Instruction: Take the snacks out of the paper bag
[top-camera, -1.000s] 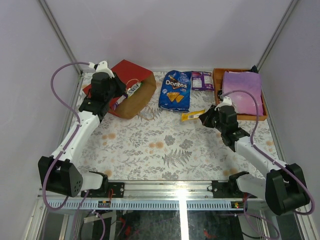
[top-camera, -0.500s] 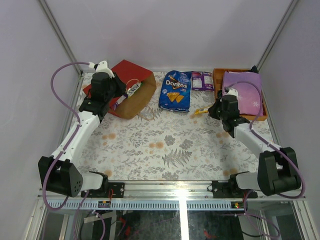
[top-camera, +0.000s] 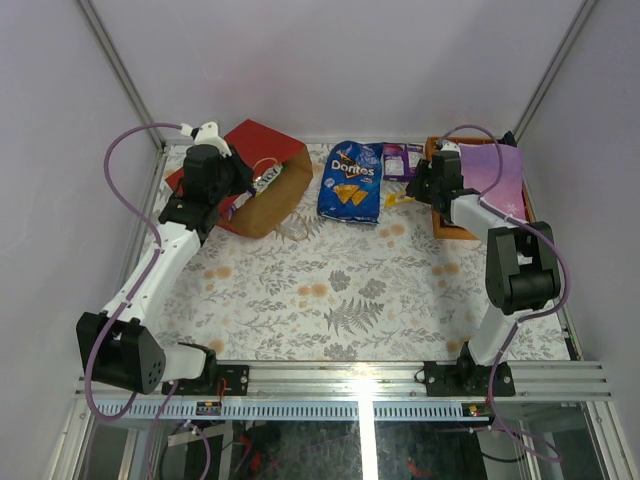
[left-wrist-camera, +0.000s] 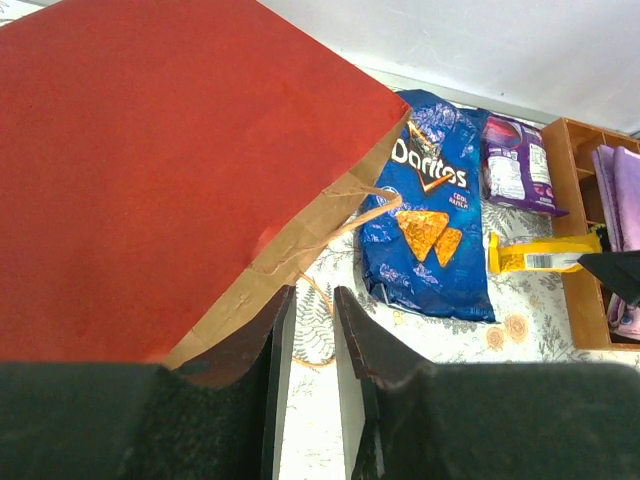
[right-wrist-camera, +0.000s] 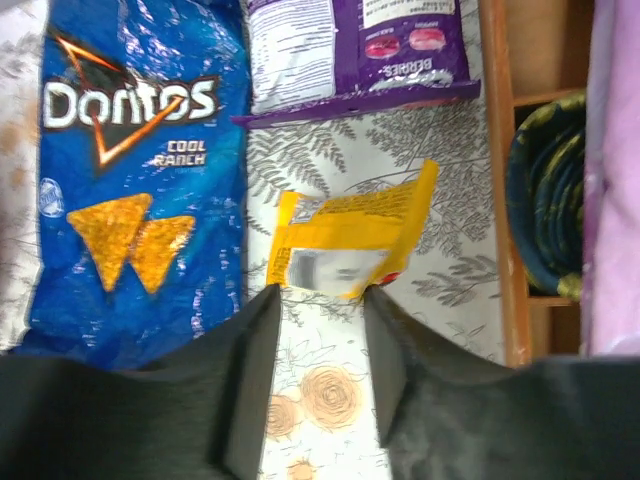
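The bag (top-camera: 262, 150) lies on its side at 10 o'clock, mouth facing 4. A pale pack (top-camera: 266, 177) shows inside, so I judge the job part done. Out on the cloth (top-camera: 330, 290): Doritos (top-camera: 350, 180) at 12, purple pack (top-camera: 403, 160) at 1, yellow pack (right-wrist-camera: 345, 240) still in the air between Doritos and the tray (right-wrist-camera: 497, 150) at 2. My left gripper (left-wrist-camera: 312, 300) sits at the bag's mouth rim, jaws narrowly parted, nothing pinched that I see; probably there to steady the mouth. My right gripper (right-wrist-camera: 322, 295) is spread, with the yellow pack tilted at its tips, just being let go above the cloth.
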